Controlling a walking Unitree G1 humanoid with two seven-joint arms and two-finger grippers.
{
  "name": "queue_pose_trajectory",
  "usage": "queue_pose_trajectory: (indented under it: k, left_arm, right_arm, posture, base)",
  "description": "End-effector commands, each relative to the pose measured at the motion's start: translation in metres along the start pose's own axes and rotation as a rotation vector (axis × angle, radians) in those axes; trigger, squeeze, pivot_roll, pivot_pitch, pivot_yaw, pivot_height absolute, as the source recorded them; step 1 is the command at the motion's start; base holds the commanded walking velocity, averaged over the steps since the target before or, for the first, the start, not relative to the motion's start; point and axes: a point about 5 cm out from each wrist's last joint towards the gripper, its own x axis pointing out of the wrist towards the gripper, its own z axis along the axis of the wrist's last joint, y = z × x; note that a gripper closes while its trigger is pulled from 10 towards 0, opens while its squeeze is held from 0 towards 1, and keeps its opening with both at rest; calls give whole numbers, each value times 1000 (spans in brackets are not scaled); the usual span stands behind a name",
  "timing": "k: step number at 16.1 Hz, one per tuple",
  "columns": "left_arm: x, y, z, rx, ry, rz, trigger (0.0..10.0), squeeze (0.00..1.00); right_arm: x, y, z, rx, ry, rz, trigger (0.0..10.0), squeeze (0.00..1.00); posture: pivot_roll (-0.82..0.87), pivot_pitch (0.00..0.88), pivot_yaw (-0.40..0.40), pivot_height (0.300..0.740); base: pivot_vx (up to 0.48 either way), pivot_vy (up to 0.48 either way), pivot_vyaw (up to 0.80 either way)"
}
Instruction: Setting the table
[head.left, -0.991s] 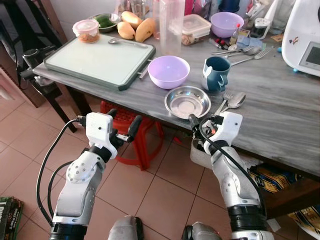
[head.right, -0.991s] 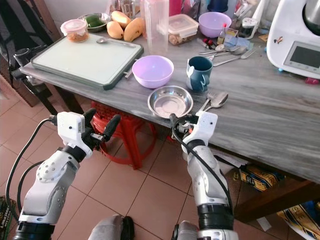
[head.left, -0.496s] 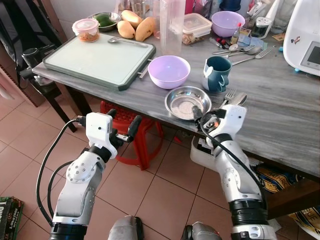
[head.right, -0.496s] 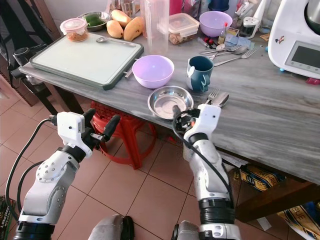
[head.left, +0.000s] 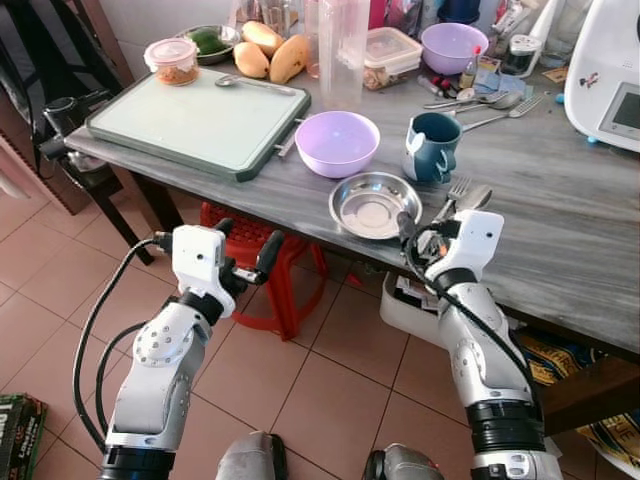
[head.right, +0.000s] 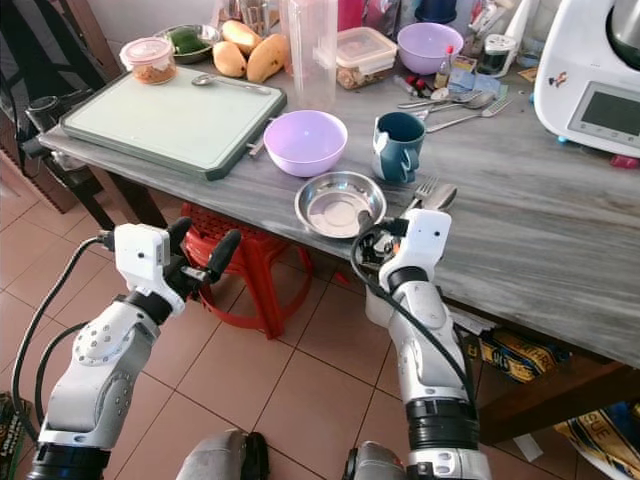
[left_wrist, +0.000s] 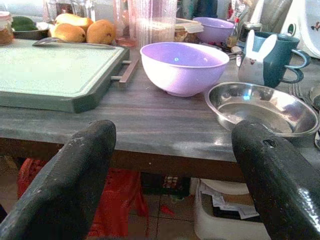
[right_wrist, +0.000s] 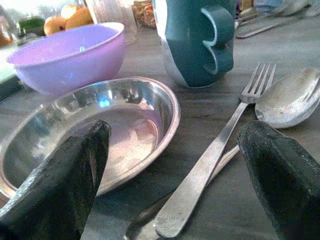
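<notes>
Right gripper (head.left: 418, 232) is sitting with its jaws spread wide apart at the counter (head.left: 560, 230) edge, one finger over the steel dish (right_wrist: 95, 135) and the other past the fork (right_wrist: 215, 155) and spoon (right_wrist: 287, 97), with the forearm angling up from below and the wrist bent toward the counter. Left gripper (head.left: 245, 245) is hovering off the counter's front edge over the red stool (head.left: 262, 262), jaws also open with nothing in them, elbow bent and pointing at the purple bowl (left_wrist: 182, 65). The teal mug (head.left: 433, 146) is standing just behind the dish.
</notes>
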Motion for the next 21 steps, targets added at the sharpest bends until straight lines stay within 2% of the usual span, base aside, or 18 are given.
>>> queue_pose_trajectory:
  k: [1, 4, 7, 8, 9, 10, 11, 12, 16, 21]
  left_arm:
    - [-2, 3, 1, 13, 0, 7, 10000, 0]
    - [-1, 1, 1, 11, 2, 3, 10000, 0]
    - [-2, 0, 2, 10, 3, -2, 10000, 0]
    - [-2, 1, 2, 11, 4, -3, 10000, 0]
    - [-2, 1, 2, 13, 6, -2, 10000, 0]
    - [-3, 2, 2, 16, 9, -1, 10000, 0]
    - [-3, 2, 2, 18, 10, -1, 10000, 0]
    - [-3, 3, 2, 19, 11, -1, 10000, 0]
    - [-7, 4, 2, 23, 15, 6, 10000, 0]
    - [-5, 4, 3, 27, 16, -2, 10000, 0]
  right_arm:
    - [-4, -7, -1, -50, 2, -25, 10000, 675]
    - [-4, -17, -3, -39, 15, -42, 10000, 675]
    - [3, -11, -2, 79, 19, 71, 10000, 647]
    - [4, -9, -2, 96, 18, 107, 10000, 502]
    - [4, -7, -5, 120, 35, 152, 10000, 157]
    - [5, -5, -8, 129, 44, 191, 10000, 8]
    - [6, -3, -11, 136, 68, 232, 10000, 0]
    - [9, -5, -12, 120, 67, 224, 10000, 0]
    - [13, -22, -19, 129, 94, 122, 10000, 0]
    - [12, -25, -26, 128, 109, 125, 10000, 0]
  posture:
    - [34, 48, 50, 740]
    - [31, 50, 52, 740]
    - [37, 61, 61, 740]
    - [40, 64, 62, 740]
    - [41, 66, 63, 740]
    - [44, 67, 64, 740]
    - [47, 69, 65, 740]
    - [53, 71, 63, 740]
    - [62, 73, 64, 740]
    - [62, 67, 68, 740]
  base:
    - [0, 0, 0]
    - [0, 0, 0]
    - [0, 0, 0]
    - [0, 0, 0]
    - [0, 0, 0]
    - [0, 0, 0]
    - [0, 0, 0]
    - [0, 0, 0]
    - [0, 0, 0]
    - [0, 0, 0]
